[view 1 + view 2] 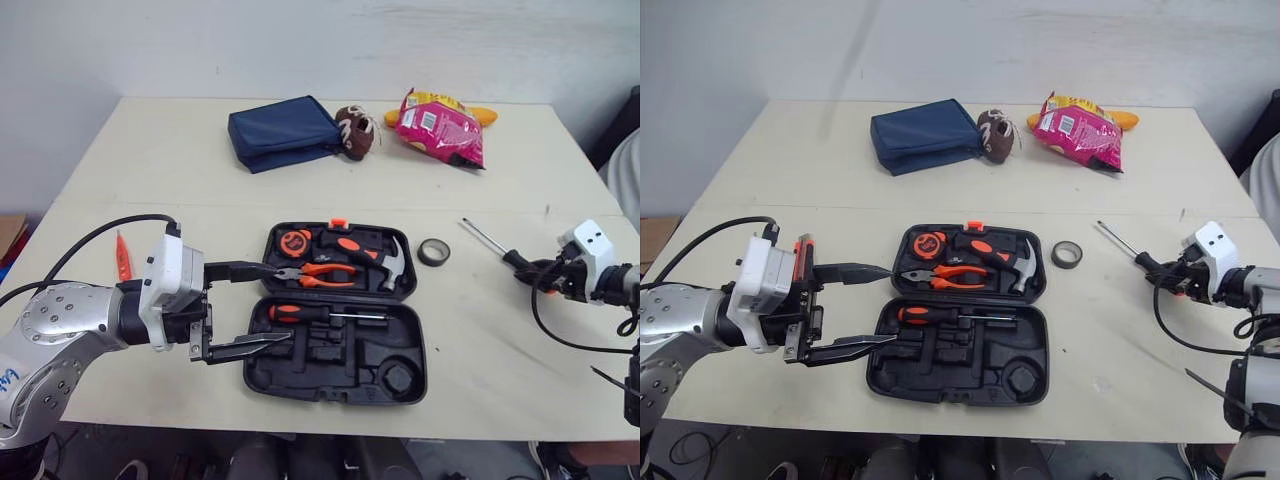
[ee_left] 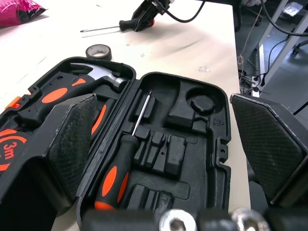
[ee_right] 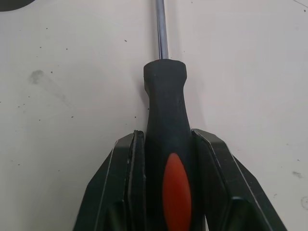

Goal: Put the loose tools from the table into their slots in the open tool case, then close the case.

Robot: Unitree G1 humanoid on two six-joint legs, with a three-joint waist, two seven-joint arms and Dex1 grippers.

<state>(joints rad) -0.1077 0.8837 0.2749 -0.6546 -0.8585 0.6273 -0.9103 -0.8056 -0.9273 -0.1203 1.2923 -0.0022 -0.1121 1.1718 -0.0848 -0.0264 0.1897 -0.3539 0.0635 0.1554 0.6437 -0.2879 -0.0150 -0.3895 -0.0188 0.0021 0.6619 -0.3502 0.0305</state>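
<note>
Right gripper (image 3: 166, 144) clamps screwdriver (image 3: 164, 91), open table (image 3: 72, 57) around; left gripper (image 1: 280, 302) spread at case (image 1: 340, 375) edge.

Left claw (image 1: 278, 303) splayed wide; right claw (image 3: 167, 134) in firm clamp.

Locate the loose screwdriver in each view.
Left eye: loose screwdriver right of the case, handle in right pincer.
Right eye: same place.
Left wrist: beyond the tape roll.
Right wrist: handle between the pincer's fingers.
Shared landmark: tape roll, between case and screwdriver.
</note>
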